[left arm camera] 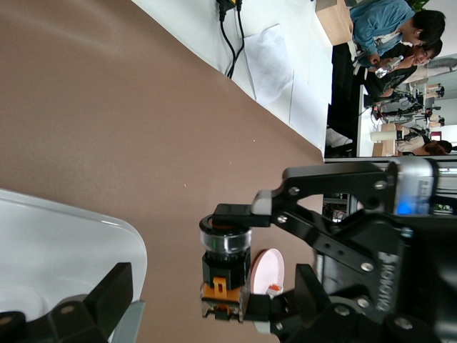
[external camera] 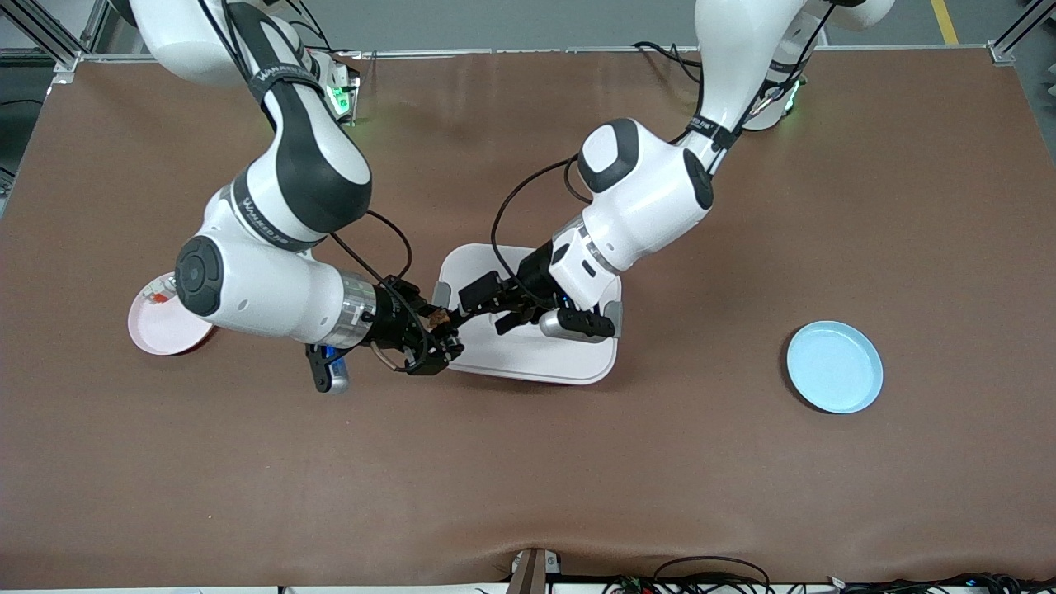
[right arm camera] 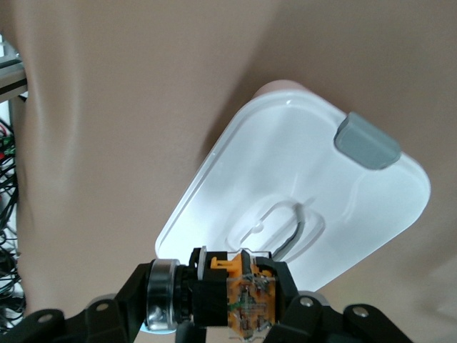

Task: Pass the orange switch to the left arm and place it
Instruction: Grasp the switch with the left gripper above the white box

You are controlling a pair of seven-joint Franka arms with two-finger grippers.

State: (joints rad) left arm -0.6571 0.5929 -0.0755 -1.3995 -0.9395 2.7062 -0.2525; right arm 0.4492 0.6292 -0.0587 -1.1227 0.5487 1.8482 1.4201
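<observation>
My right gripper (external camera: 431,337) is shut on the orange switch (external camera: 438,316), which it holds in the air over the edge of the white box (external camera: 544,363) at the right arm's end. In the right wrist view the switch (right arm camera: 228,289) lies clamped lengthwise in that gripper (right arm camera: 214,299), with the box lid (right arm camera: 300,179) below. My left gripper (external camera: 483,312) hovers over the box and is open, facing the switch. In the left wrist view the switch (left arm camera: 225,264) appears in line with the gap of the left gripper (left arm camera: 209,299), and its fingers (left arm camera: 107,300) do not touch it.
A pink plate (external camera: 165,330) with a small silver part (external camera: 157,290) lies toward the right arm's end of the table, partly under the right arm. A light blue plate (external camera: 834,367) lies toward the left arm's end.
</observation>
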